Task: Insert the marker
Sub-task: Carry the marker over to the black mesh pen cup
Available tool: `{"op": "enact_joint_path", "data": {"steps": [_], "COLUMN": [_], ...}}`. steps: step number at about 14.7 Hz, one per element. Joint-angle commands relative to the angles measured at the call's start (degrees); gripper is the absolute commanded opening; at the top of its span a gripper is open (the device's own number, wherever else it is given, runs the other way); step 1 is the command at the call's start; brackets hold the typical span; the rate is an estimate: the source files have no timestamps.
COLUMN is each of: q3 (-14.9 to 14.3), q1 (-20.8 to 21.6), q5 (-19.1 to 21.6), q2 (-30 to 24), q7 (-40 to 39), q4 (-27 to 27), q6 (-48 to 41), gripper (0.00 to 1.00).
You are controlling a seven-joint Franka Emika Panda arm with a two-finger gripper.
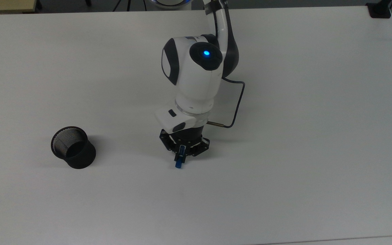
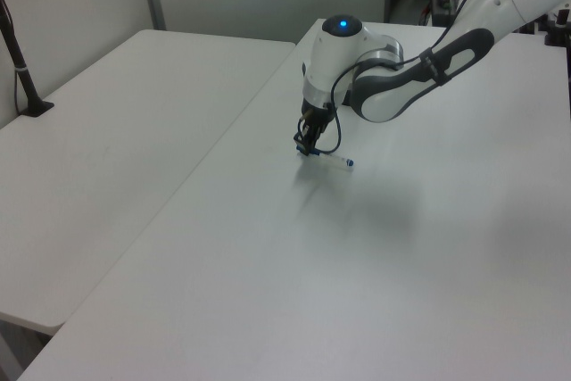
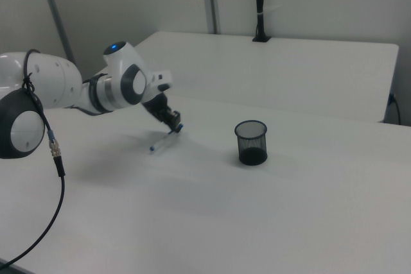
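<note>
Top view: we see the gripper (image 1: 181,153) low over the white table (image 1: 284,170), jaws clamped on the blue-capped end of the marker (image 1: 179,163); its body is hidden under the wrist. The black mesh cup (image 1: 73,147) stands well apart toward the top view's left.

Left view: here we see the marker (image 2: 332,161) at full length, its far end on the table, running to the left view's right from the gripper (image 2: 307,149).

Right view: we see marker (image 3: 164,141), gripper (image 3: 174,124) and cup (image 3: 251,142) together, the cup upright on the right view's right.
</note>
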Motion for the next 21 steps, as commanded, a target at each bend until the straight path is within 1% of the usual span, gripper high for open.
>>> {"op": "enact_joint_path", "data": {"steps": [1,4,6,7,9,11,13,15,21], "q3": [-0.1,-0.2,-0.2,-0.2,-0.2,-0.5,-0.9,-1.3,-1.4], "q1": [-5.2,-10.0,-13.0,-14.6,-17.5,-19.2,-20.4,-20.6,-21.3], "q5": [-1.4,-1.6,-1.4,-1.3,-1.2,-1.3,-1.4,-1.5,-1.5], "q2": [-4.6,-9.3,-11.0,-11.7,-12.9,-12.0,-10.5,-8.9,-5.7], "q7": [0.8,0.2,-1.5,-2.4,-3.0,-3.0,-3.0,-3.0,-4.2], "q4": [0.9,0.9,0.5,-0.2,-4.4,-5.3,-5.3,-5.0,-4.6], "q6": [1.4,1.6,2.8,6.0,16.0,23.2,26.4,29.1,30.1], "gripper": [0.10,0.11,0.11,0.12,0.12,0.13,0.13,0.13,0.14]}}
